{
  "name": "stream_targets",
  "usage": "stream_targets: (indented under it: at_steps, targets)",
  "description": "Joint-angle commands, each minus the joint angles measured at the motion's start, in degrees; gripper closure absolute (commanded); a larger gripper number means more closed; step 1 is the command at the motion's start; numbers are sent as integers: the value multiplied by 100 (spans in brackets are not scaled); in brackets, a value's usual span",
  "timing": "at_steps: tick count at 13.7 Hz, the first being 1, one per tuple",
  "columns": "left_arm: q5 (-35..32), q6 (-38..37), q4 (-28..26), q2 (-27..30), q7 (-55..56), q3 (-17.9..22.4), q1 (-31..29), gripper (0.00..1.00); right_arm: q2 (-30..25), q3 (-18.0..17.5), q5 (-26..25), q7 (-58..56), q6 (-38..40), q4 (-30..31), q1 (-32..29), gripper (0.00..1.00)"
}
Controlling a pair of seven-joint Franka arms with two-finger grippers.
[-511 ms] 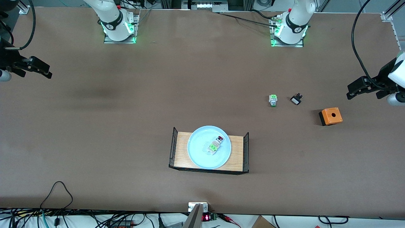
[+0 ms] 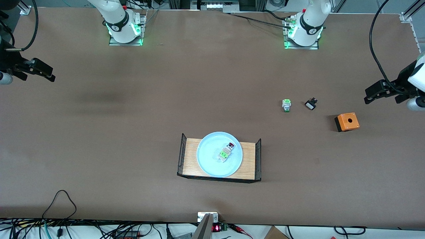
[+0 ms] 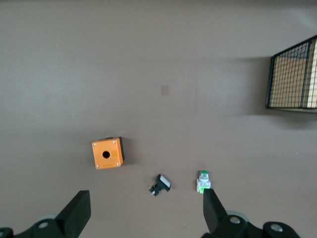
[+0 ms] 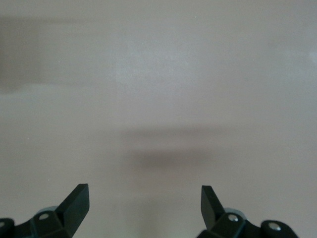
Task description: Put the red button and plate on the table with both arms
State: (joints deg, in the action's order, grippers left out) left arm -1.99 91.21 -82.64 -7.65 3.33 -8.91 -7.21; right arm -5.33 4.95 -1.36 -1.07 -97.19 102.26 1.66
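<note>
My left end effector [image 2: 373, 94] hangs above the table [image 2: 132, 132] at the left arm's end, fingers spread wide with nothing between them. In my left wrist view its two fingertips [image 3: 79, 210] frame bare brown surface, with the orange box [image 3: 107, 153], the small black-and-white part [image 3: 160, 184] and the green-capped switch [image 3: 203, 181] lying below on the table. My right end effector [image 2: 46, 73] hangs over the right arm's end of the table, also wide open and empty; my right wrist view shows only plain tabletop between its fingertips [image 4: 77, 198]. Both my arms reach out from their bases to the table's ends, well apart from the things in the middle.

The plate [image 2: 209, 162] sits flat on the wooden tray [image 2: 191, 156], which has black wire ends and stands nearer to the front camera than the loose parts. The red button [image 2: 226, 151] lies on its side in the plate, near the plate's middle. Its long axis runs diagonally: the red cap points away from the front camera and toward the left arm's end, while the whitish body points toward the camera and the right arm's end, the green block between them.

The green-capped switch [image 2: 286, 105], the black-and-white part [image 2: 310, 104] and the orange box [image 2: 347, 121] lie toward the left arm's end, each apart from the others.
</note>
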Motion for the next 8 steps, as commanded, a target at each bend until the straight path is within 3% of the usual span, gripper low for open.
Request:
stream_targets:
  at_steps: [1,4,6,8]
  targets:
    - [68,-261,90,-43,-95,-58,122,0,41,-11,-5,19,130,-136,19,0]
    - [85,-244,160,-8,-52,-530,307,0,41,-11,-5,37,130,-136,10,0]
    - [50,-191,528,-69,53,-1101,334,0,41,-11,-5,28,130,-136,10,0]
    - [50,175,731,-280,71,-1402,465,0,67,-11,-5,2,130,-136,10,0]
